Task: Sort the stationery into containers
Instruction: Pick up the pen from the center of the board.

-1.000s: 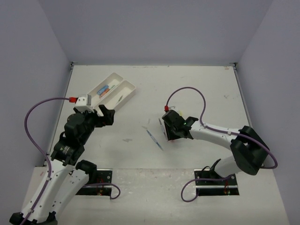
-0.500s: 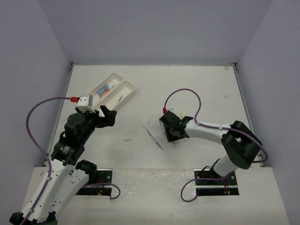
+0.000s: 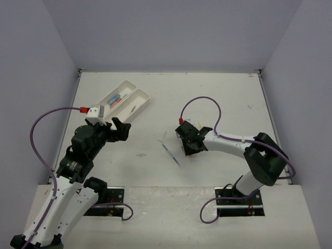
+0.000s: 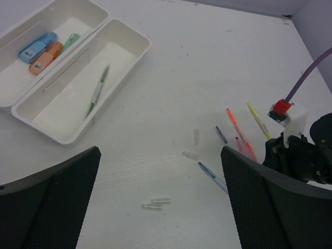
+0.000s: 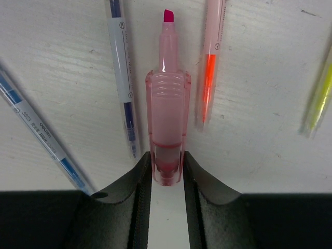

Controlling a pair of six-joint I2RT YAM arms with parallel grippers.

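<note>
Two white trays stand side by side at the back left. The left tray [image 4: 72, 23] holds blue [image 4: 37, 46], orange [image 4: 46, 57] and green [image 4: 71, 40] markers. The right tray [image 4: 67, 109] holds a green-white pen [image 4: 97, 91]. My right gripper [image 5: 167, 158] is shut on the rear end of an uncapped pink marker [image 5: 167, 119], low at the table among a dark blue pen [image 5: 123, 78], a light blue pen [image 5: 39, 135], an orange pen [image 5: 210, 67] and a yellow pen [image 5: 320, 96]. My left gripper [image 4: 161, 150] is open and empty, above the table between the trays and the pens.
Several clear caps lie loose on the table [image 4: 157, 202] [image 4: 190, 154] [image 4: 196, 136]. A blue pen [image 3: 171, 154] lies left of my right gripper [image 3: 185, 136]. Purple cables loop over both arms. Walls close the table on three sides.
</note>
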